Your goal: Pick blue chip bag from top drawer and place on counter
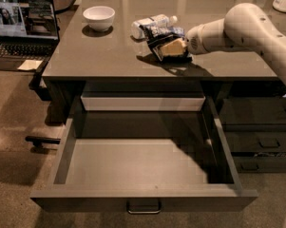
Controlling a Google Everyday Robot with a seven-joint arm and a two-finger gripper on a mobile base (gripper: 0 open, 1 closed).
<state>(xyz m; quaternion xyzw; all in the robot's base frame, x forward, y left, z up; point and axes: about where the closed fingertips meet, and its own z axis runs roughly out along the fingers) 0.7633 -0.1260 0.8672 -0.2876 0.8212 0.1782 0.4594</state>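
Note:
The blue chip bag (156,34) is at my gripper (173,48), just right of the middle of the counter (109,51). It casts a dark shadow on the surface beneath it. My gripper comes in from the right on the white arm (247,27), and its tan fingers (175,46) are opening at the bag's lower part. I cannot tell whether the bag touches the counter. The top drawer (133,170) is pulled wide open below the counter. Its grey floor is bare, and the metal pull handle (143,207) shows on its front.
A clear plastic bottle (149,22) lies just behind the bag. A white bowl (99,17) stands at the counter's left. An open laptop (23,20) sits on a lower surface at far left. A white-fronted tray (142,102) sits above the drawer. Dark drawers (256,127) are at right.

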